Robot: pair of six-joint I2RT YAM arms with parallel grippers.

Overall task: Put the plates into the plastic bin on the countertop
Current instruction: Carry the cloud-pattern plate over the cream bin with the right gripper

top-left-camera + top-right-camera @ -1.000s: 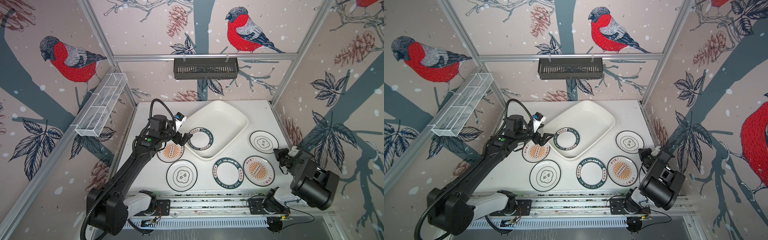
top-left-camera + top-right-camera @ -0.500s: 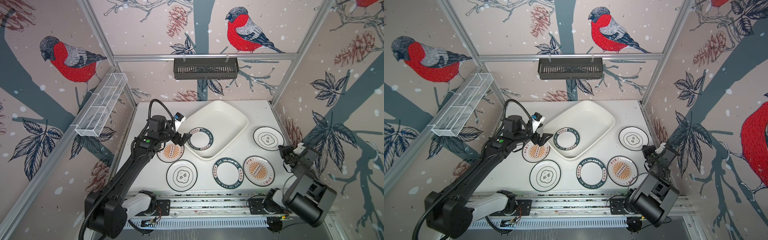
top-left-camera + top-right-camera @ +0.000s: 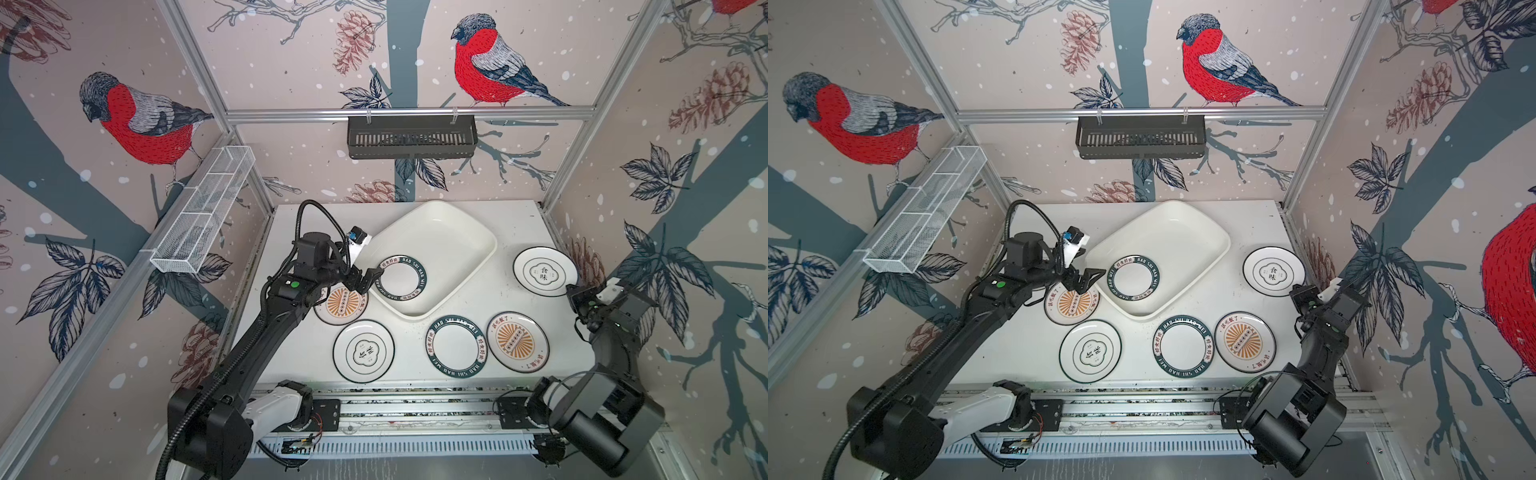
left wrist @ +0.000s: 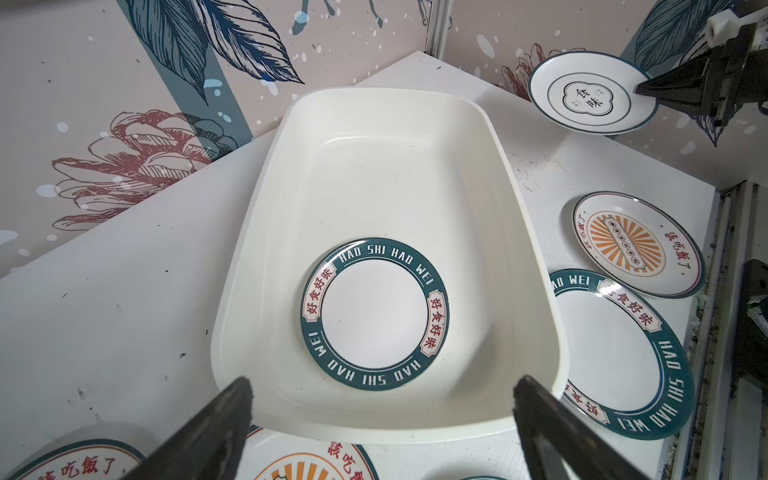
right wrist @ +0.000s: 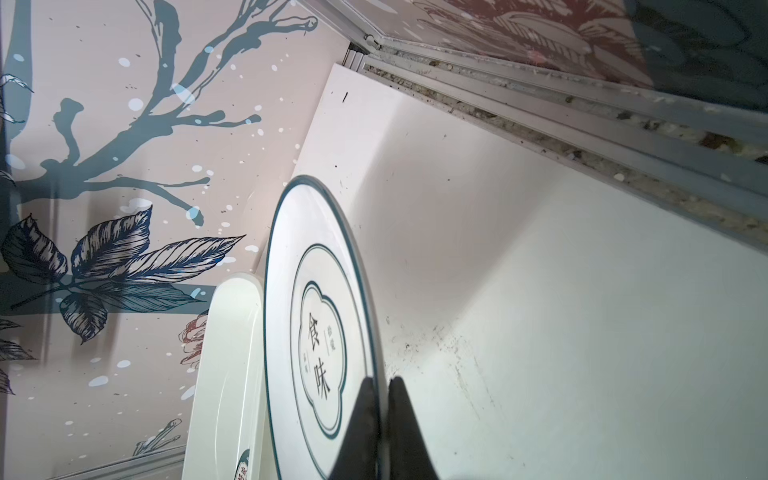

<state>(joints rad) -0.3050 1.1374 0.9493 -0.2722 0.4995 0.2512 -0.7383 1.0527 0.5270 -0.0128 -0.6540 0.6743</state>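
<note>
The plastic bin [image 3: 478, 232] [image 3: 1212, 237] lies askew on the countertop [image 3: 519, 216]. One green-rimmed plate [image 3: 401, 277] [image 4: 376, 313] lies flat in its near end. My left gripper [image 3: 365, 278] [image 4: 382, 382] hovers open over the bin's near-left corner, holding nothing. My right gripper [image 3: 575, 295] [image 5: 381, 380] is shut on the rim of an emblem plate [image 3: 544, 272] [image 5: 316, 316], held raised and tilted at the right. On the countertop lie three sunburst plates [image 3: 343, 305] [image 3: 517, 341], an emblem plate [image 3: 363, 351] and a green-rimmed plate [image 3: 456, 345].
A black slotted basket [image 3: 411, 137] hangs on the back wall and a white wire rack [image 3: 203, 216] on the left wall. The arms' base rail [image 3: 415, 409] runs along the front edge. Papered walls close in on three sides.
My right arm has raised the emblem plate off the countertop and carried it a little back and to the right. The left arm has barely moved.
</note>
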